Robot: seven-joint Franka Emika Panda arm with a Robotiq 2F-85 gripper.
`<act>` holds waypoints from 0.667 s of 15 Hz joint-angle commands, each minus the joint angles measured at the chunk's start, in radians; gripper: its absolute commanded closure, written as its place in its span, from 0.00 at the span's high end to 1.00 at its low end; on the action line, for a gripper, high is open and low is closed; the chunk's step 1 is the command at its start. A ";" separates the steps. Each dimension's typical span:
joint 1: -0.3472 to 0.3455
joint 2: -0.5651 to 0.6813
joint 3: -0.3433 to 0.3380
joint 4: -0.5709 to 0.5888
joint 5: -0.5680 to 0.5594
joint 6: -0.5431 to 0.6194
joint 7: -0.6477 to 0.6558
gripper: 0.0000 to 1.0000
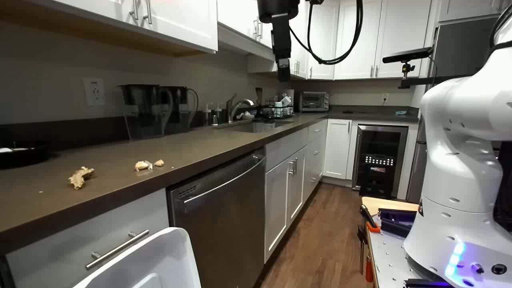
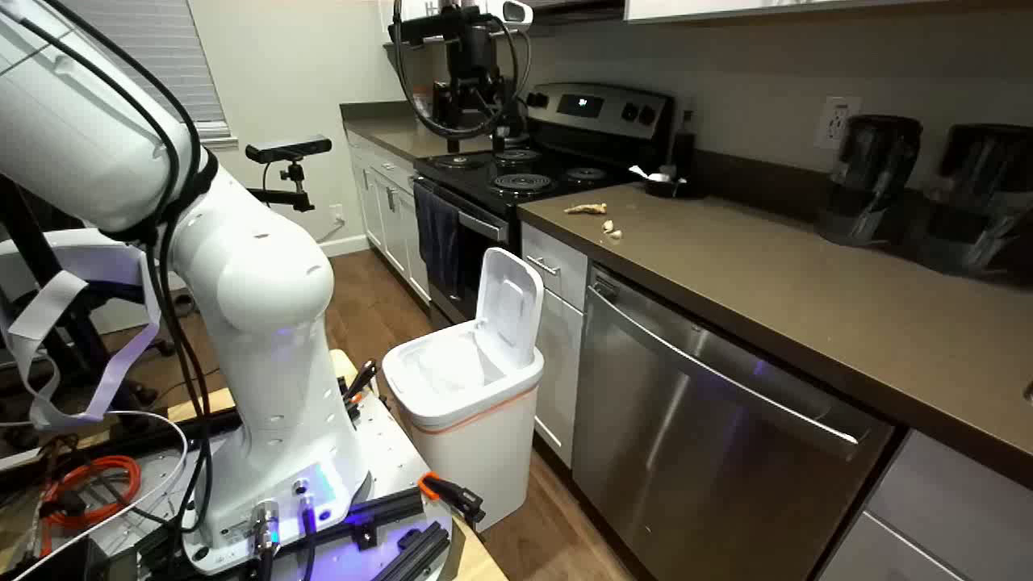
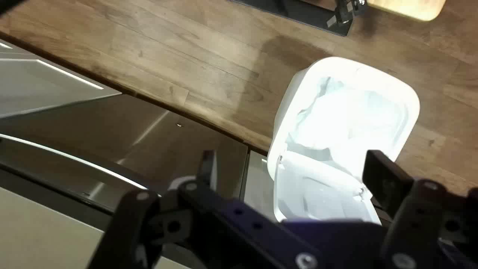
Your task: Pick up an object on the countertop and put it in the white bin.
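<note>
A knobbly tan piece like ginger root lies on the brown countertop, with small pale pieces like garlic cloves beside it. In an exterior view the tan piece and the cloves lie near the counter's front edge. The white bin stands on the floor against the cabinets, lid raised, with a white liner inside. In the wrist view the bin's rim shows beyond the fingers. My gripper is open and empty. In both exterior views the gripper hangs high above the counter's level.
Two dark water pitchers stand at the wall. A dark dish sits on the counter near the stove. Upper cabinets overhang the counter. The bin's raised lid stands close to the drawer front. A dishwasher is below.
</note>
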 commanded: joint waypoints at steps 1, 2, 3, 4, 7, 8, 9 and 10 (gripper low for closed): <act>0.009 0.002 -0.007 0.003 -0.003 -0.003 0.004 1.00; 0.009 0.002 -0.007 0.003 -0.003 -0.003 0.004 1.00; 0.009 0.002 -0.007 0.003 -0.003 -0.003 0.004 1.00; 0.009 0.002 -0.007 0.003 -0.003 -0.003 0.004 1.00; 0.009 0.002 -0.007 0.003 -0.003 -0.003 0.004 1.00; 0.009 0.002 -0.007 0.003 -0.003 -0.003 0.004 1.00; 0.009 0.002 -0.007 0.003 -0.003 -0.003 0.004 1.00; 0.010 0.008 -0.008 -0.017 0.003 0.025 0.005 1.00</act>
